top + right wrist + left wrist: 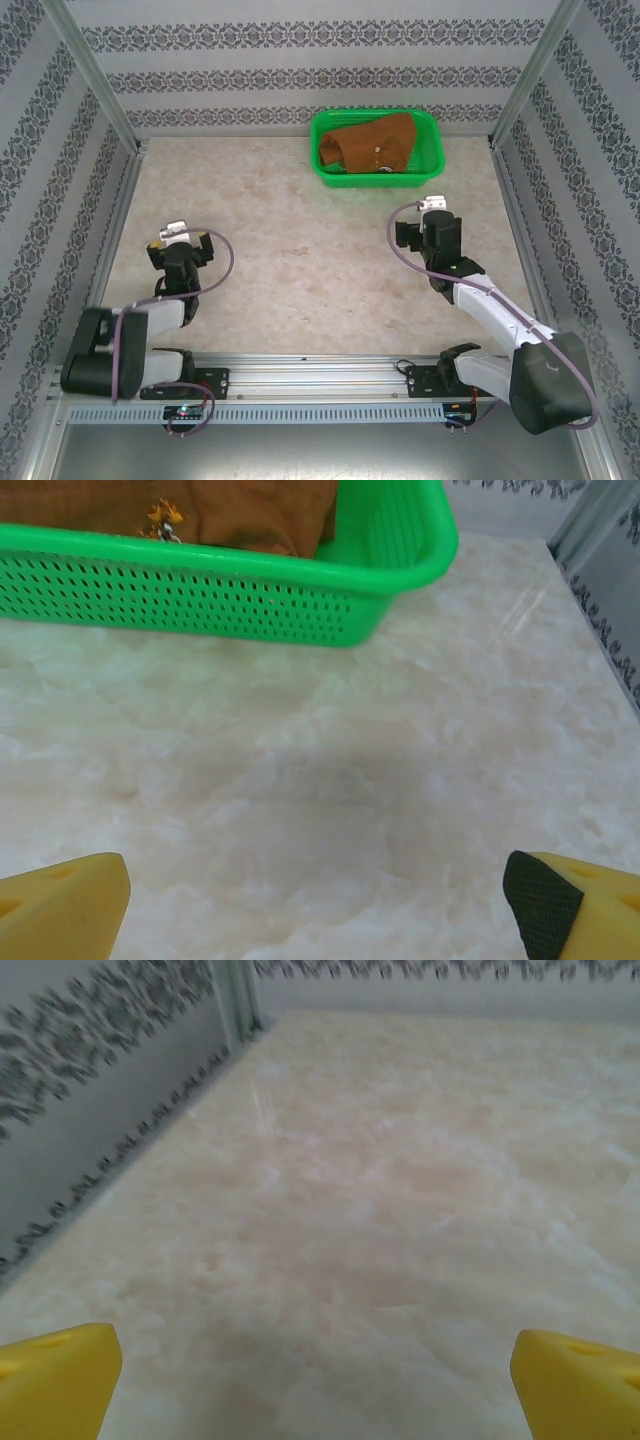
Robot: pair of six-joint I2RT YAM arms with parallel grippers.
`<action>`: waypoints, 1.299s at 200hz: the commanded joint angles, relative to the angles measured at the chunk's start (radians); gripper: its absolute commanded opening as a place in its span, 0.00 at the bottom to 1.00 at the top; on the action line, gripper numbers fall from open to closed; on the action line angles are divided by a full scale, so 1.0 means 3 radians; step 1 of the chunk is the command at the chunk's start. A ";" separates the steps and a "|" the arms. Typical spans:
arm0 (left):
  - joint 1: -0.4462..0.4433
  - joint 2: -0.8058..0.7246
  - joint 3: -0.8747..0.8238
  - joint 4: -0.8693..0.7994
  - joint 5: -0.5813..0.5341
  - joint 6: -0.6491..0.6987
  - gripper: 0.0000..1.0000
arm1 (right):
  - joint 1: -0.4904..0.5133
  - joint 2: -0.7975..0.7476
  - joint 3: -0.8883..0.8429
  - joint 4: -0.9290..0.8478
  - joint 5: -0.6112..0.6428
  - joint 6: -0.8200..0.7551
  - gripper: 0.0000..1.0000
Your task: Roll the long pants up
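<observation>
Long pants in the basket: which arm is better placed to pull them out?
Right, likely. The right gripper hovers open near the green basket holding the long pants; the left gripper is much farther away.

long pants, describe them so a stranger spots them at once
Start at the pale marble-look table and look to its far edge, right of centre, where a green basket stands. The long pants are the bunched rust-brown cloth inside it, the only fabric in sight.
</observation>
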State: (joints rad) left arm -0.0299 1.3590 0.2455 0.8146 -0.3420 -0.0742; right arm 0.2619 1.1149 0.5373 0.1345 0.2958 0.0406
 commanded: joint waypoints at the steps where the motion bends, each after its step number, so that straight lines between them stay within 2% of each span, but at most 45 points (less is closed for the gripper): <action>1: -0.0007 0.0373 0.0264 0.0400 0.0394 0.0052 1.00 | -0.0009 0.0038 -0.0285 0.0751 -0.0105 -0.0177 0.98; 6: -0.0023 0.0348 0.0331 0.0154 0.0442 0.0068 1.00 | -0.0004 0.0041 -0.0342 0.0861 -0.0081 -0.0193 0.98; 14: -0.0036 0.0445 0.0319 0.0350 0.0444 0.0119 1.00 | -0.0012 0.0030 -0.0460 0.1103 -0.0025 -0.0223 0.97; 25: -0.0051 0.0412 0.0282 0.0348 0.0481 0.0135 1.00 | -0.0020 0.0013 -0.0591 0.1350 0.0014 -0.0300 0.97; 33: -0.0057 0.0439 0.0219 0.0513 0.0480 0.0151 1.00 | -0.0031 -0.0007 -0.0625 0.1426 0.0053 -0.0336 0.97; 45: -0.0084 0.0487 0.0259 0.0438 0.0493 0.0179 1.00 | -0.0044 0.0021 -0.0625 0.1499 0.0048 -0.0406 0.97; 58: -0.0111 0.0761 0.0226 0.0893 0.0454 0.0260 1.00 | -0.0093 0.0119 -0.0625 0.1593 -0.0015 -0.0442 0.97; 69: -0.0247 0.0602 0.0105 0.0821 0.0570 0.0425 1.00 | -0.0142 0.0244 -0.0625 0.1634 -0.0051 -0.0433 0.97; 75: -0.0260 0.0665 -0.0012 0.1156 0.0735 0.0519 1.00 | -0.0168 0.0320 -0.0623 0.1725 -0.0050 -0.0429 0.97; 84: -0.0282 0.0763 -0.0115 0.1473 0.0724 0.0567 1.00 | -0.0236 0.0482 -0.0722 0.2002 -0.0096 -0.0391 0.97; 101: -0.0228 0.0650 0.0099 0.0876 0.0739 0.0477 1.00 | -0.0354 0.0861 -0.0827 0.2682 -0.0233 -0.0395 0.97; 117: -0.0100 0.0660 0.0428 0.0270 0.0732 0.0298 1.00 | -0.0541 0.1159 -0.0805 0.2919 -0.0446 -0.0240 0.96; 126: 0.0019 0.0675 0.0506 0.0147 0.0885 0.0216 1.00 | -0.0675 0.1261 -0.0852 0.3002 -0.0794 -0.0199 0.96; 137: 0.0056 0.0673 0.0504 0.0155 0.0977 0.0209 1.00 | -0.0696 0.1459 -0.0851 0.3353 -0.0943 -0.0197 0.96; 142: 0.0054 0.0667 0.0499 0.0155 0.1061 0.0246 1.00 | -0.0698 0.1439 -0.0799 0.3249 -0.0990 -0.0207 0.97; 156: 0.0058 0.0667 0.0509 0.0140 0.1177 0.0289 1.00 | -0.0821 0.1264 -0.0542 0.2487 -0.1297 -0.0184 0.98; 172: 0.0058 0.0670 0.0534 0.0087 0.1171 0.0283 1.00 | -0.0903 0.1373 -0.0566 0.2747 -0.1398 -0.0074 0.98; 189: 0.0059 0.0673 0.0548 0.0063 0.1168 0.0278 1.00 | -0.0898 0.1298 -0.0516 0.2502 -0.1374 -0.0106 0.98; 200: 0.0062 0.0673 0.0548 0.0063 0.1173 0.0277 1.00 | -0.0888 0.1319 -0.0523 0.2573 -0.1246 -0.0067 0.98; 260: 0.0065 0.0670 0.0560 0.0052 0.1194 0.0273 1.00 | -0.0888 0.1305 -0.0513 0.2533 -0.1232 -0.0068 0.98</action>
State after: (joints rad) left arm -0.0177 1.5608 0.3988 0.8444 -0.0025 0.0189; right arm -0.0040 1.5249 0.3676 0.8913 -0.0475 0.0013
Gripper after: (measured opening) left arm 0.998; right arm 0.977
